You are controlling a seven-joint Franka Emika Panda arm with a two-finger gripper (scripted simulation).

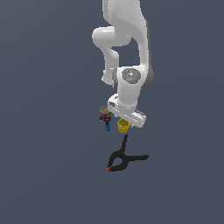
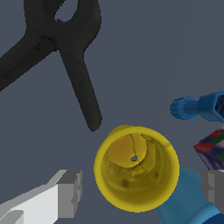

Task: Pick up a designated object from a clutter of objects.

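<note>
On the dark grey floor (image 1: 48, 144), going from the exterior view's left to its right, the small labelled can (image 1: 104, 114) comes first, standing upright with a tiny blue piece (image 1: 107, 127) just below it in that picture. Next comes the yellow cup (image 1: 123, 125), upright with its mouth facing up, sitting directly under the white hand of the Panda arm (image 1: 127, 52). A sliver of the blue cup (image 1: 117, 119) peeks out between the can and the yellow cup, mostly hidden by the hand. Nearer the camera lies the black spring clamp (image 1: 124, 158), flat on the floor, one handle reaching up toward the yellow cup and its red tip (image 1: 108, 169) pointing to the exterior view's left.

From the wrist view, the gripper (image 2: 140, 192) hangs over the yellow cup (image 2: 136, 168) with its fingers spread wide, one grey fingertip (image 2: 70, 193) on each side of the cup and neither touching it. The blue cup (image 2: 188, 201) sits against the yellow cup's side, partly behind the far fingertip. The labelled can (image 2: 213, 148) and the tiny blue piece (image 2: 197, 106) show at the frame's edge, and the clamp's handle (image 2: 81, 83) ends just short of the yellow rim.
</note>
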